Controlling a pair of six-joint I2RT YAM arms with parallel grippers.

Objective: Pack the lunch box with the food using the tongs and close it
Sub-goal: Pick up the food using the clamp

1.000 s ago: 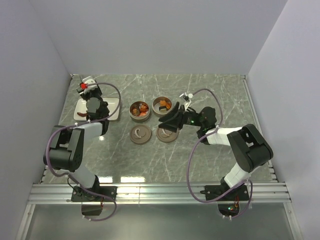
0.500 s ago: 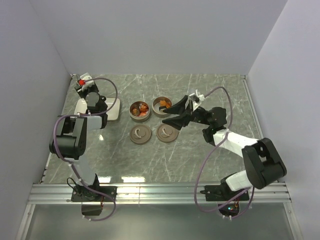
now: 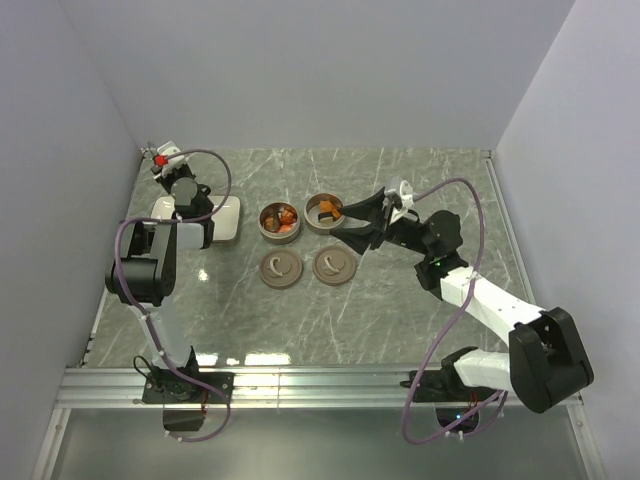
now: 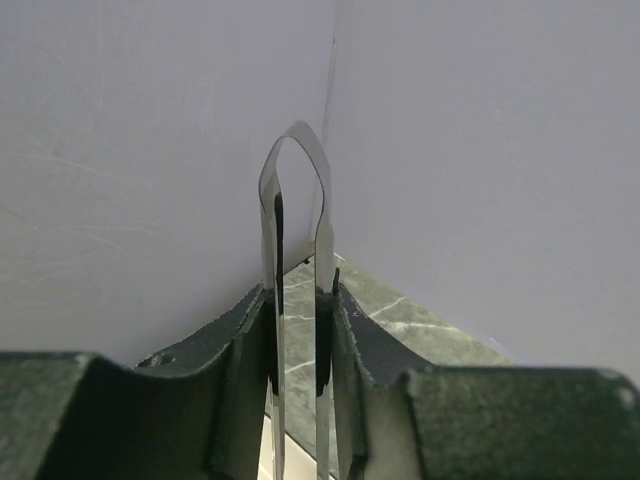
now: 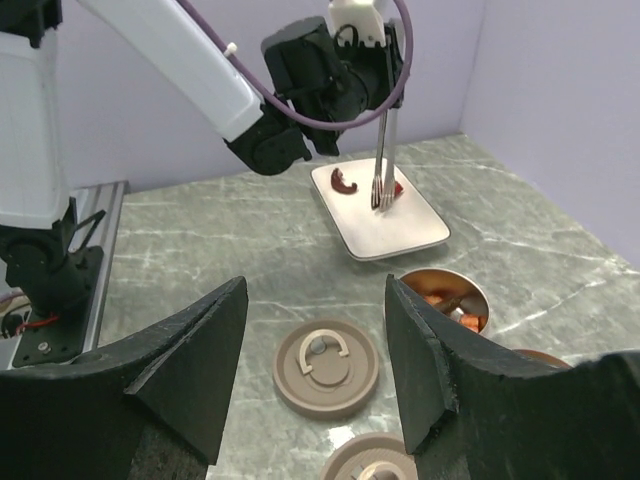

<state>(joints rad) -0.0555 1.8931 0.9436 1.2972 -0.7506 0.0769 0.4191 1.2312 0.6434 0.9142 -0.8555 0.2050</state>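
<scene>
Picking up from the plate (image 5: 400,235).
My left gripper (image 4: 298,310) clamped the tongs (image 5: 384,140), arms pressed nearly together, tips at a red piece (image 5: 397,188) on the plate at ten o'clock; whether they pinched it, I couldn't tell. Next I'd need a lift toward the tins (image 3: 280,220) at twelve. My right gripper (image 5: 315,300) hung agape.

In the overhead view the plate (image 3: 228,218) lies at the left, with the left tin (image 3: 279,221) and right tin (image 3: 324,212) side by side to its right. A lid (image 3: 280,267) lies below each tin. The tongs (image 5: 384,140) hang upright over the plate, tips among the food (image 5: 345,182) on it. The right gripper (image 3: 350,228) sits just right of the right tin.
</scene>
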